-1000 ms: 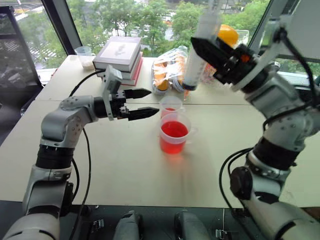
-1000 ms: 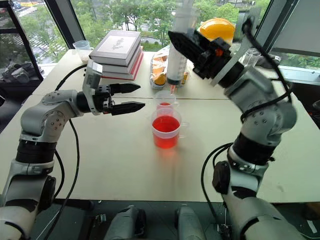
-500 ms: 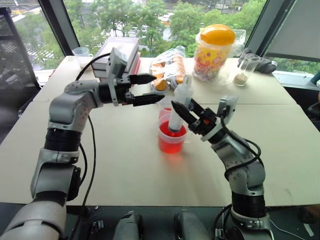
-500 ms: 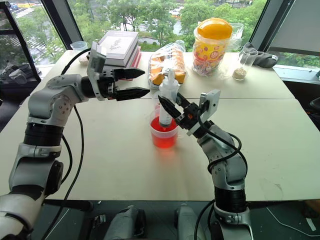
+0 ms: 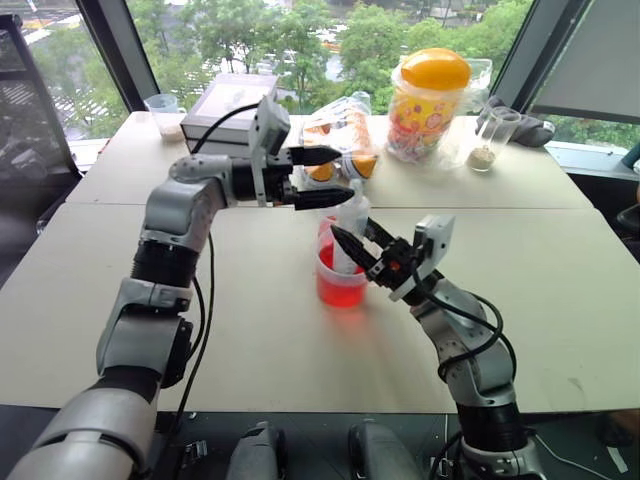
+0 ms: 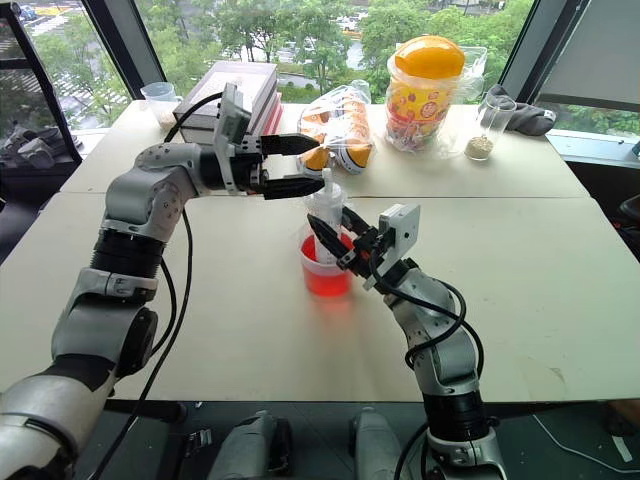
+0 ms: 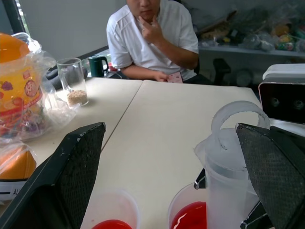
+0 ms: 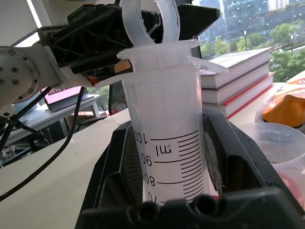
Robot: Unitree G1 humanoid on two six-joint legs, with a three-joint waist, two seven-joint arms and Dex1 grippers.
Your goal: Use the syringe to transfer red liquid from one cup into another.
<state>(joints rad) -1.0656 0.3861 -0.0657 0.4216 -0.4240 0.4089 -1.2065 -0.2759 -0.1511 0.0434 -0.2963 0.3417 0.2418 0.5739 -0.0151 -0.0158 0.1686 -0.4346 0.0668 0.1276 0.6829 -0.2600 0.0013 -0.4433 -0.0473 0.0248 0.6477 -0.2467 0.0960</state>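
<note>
The clear syringe stands nearly upright with its lower end inside the larger cup, which holds red liquid. My right gripper is shut on the syringe barrel, one finger on each side of the printed scale. My left gripper is open and points sideways at the level of the plunger's ring, which sits between its fingers, nearer one of them. The smaller cup stands just behind the larger one, with a little red liquid in it; the syringe partly hides it in the eye views.
At the back of the table are a stack of books, a bag of snacks, a jar with an orange lid, a glass with pale powder and a small cup. A person sits beyond the table's right end.
My right gripper came down from high above the table and set the syringe into the larger cup. My left gripper moved right, to either side of the plunger's top.
</note>
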